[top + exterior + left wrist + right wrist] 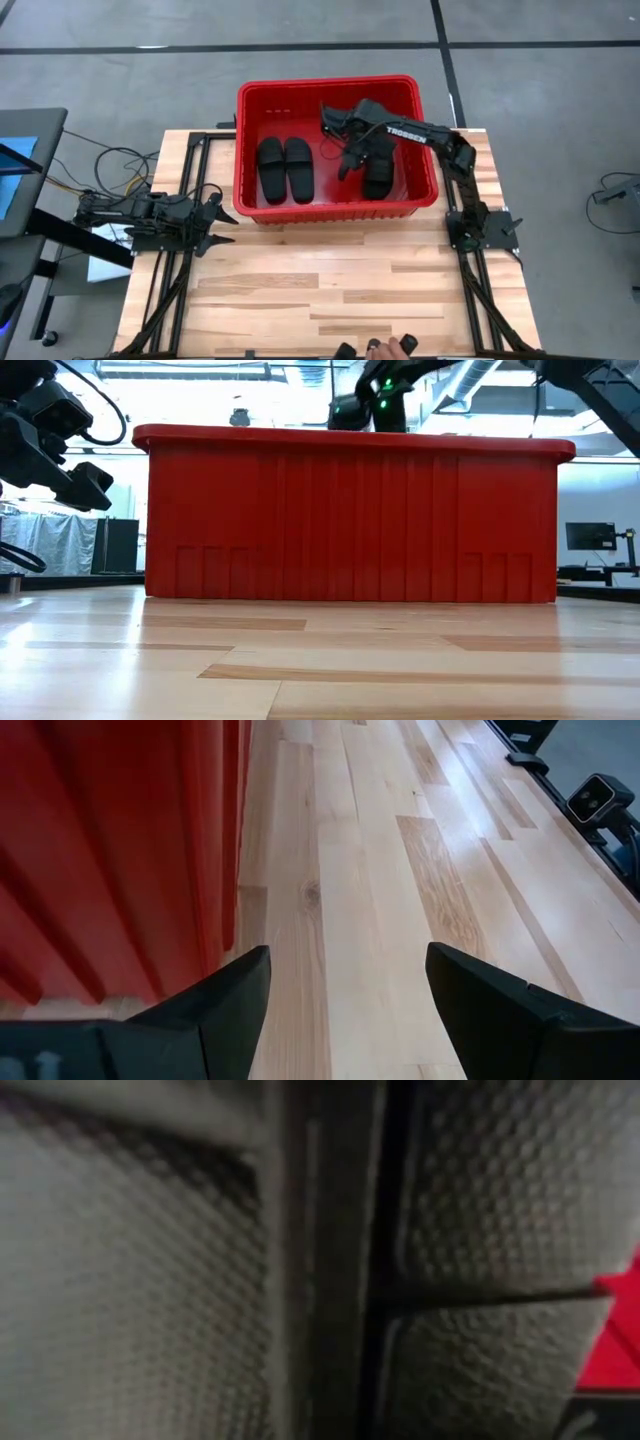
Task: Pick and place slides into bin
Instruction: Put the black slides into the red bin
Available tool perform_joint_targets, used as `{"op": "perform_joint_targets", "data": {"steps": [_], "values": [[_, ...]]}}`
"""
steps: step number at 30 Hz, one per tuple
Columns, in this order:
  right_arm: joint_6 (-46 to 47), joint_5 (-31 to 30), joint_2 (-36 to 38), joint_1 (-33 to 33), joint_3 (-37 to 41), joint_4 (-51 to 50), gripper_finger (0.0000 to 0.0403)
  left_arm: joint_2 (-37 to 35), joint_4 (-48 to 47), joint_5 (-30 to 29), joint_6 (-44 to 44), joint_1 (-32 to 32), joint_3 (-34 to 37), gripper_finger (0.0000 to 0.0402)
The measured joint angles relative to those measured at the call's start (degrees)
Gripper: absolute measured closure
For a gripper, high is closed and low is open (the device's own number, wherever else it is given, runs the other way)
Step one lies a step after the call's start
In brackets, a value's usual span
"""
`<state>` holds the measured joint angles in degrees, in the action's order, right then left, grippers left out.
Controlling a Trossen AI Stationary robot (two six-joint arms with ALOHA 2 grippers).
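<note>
- Slides are what we look for first: two of them (285,168) lie side by side, flat, in the left half of the bin (255,205), their straps showing.
- We see two more slides (378,170) in the right half of the bin, partly covered by the right arm, so we cannot tell exactly how they lie.
- The right gripper (350,160) is down inside the bin, at those slides; its wrist view is filled by dimpled black sole surface (130,1280) pressed close against the camera.
- Its fingers stand narrow, but we cannot tell whether they grip a slide (the arm hides the contact from above).
- The bin stands on the wooden table (330,300), at the far middle edge.
- The left gripper (222,226) waits over the table's left side, just beside the bin's near left corner, its fingers (225,1000) spread wide with nothing between them.
- In the low view only the bin's ribbed red wall (350,520) shows, hiding what lies in it.
</note>
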<state>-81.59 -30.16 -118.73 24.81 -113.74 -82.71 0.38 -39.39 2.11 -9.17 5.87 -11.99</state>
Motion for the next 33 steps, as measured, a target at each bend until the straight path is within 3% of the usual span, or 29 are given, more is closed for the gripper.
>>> {"op": "perform_joint_targets", "data": {"steps": [9,33], "values": [[0.17,-0.15,-4.99,-1.21,0.01,0.87,0.0353,-0.02,-0.24,0.00,-0.02,-0.02,0.00,0.0143],[0.58,3.81,-5.31,-2.04,4.65,0.35,0.0353,-0.02,-0.20,0.02,-0.07,0.00,0.00,0.0143]]}}
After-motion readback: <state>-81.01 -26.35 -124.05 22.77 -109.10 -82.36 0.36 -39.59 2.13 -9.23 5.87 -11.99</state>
